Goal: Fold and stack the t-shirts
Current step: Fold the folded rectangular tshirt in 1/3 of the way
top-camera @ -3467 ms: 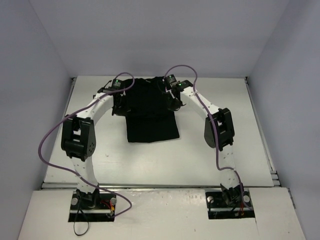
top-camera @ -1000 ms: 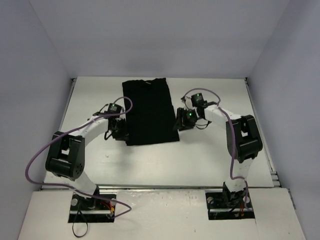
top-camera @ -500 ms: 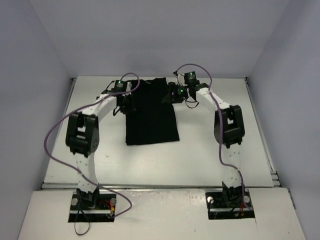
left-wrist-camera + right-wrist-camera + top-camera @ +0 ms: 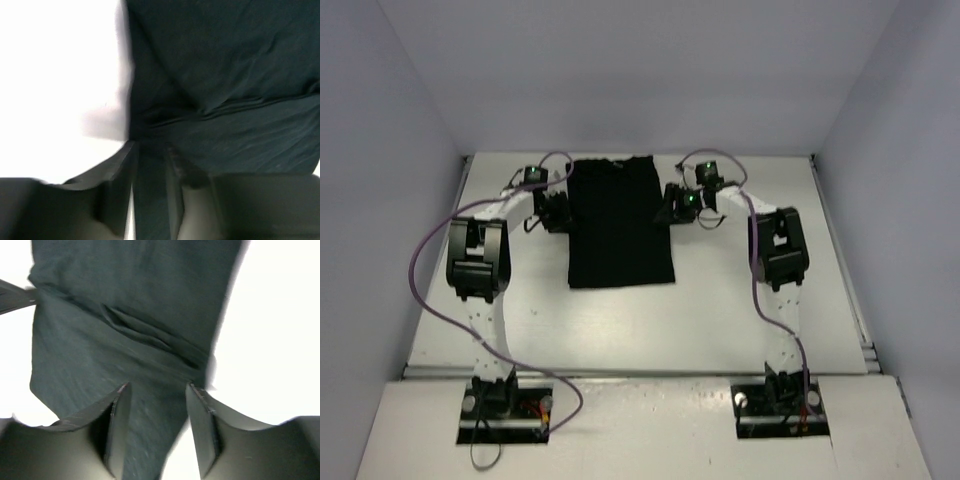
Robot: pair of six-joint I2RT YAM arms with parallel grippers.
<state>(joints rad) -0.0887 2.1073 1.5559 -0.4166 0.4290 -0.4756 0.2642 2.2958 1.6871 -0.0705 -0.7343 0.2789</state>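
My left hand (image 4: 557,212) and right hand (image 4: 672,208) have backed out to the side edges of the t-shirt (image 4: 620,225), a long strip by the desk's (image 4: 740,300) far edge. The right hand is spread. The left is barely parted, and I cannot tell if it grips. The sides look folded; I judge the cross-fold remains.

One black t-shirt (image 4: 620,225) is counted on one white table (image 4: 720,310). Two arms are counted, each with one gripper: the left gripper (image 4: 558,212) at 9 o'clock of the t-shirt and the right gripper (image 4: 670,207) at 3 o'clock. Two purple cables are counted, the left cable (image 4: 417,262) and the right cable (image 4: 756,300).
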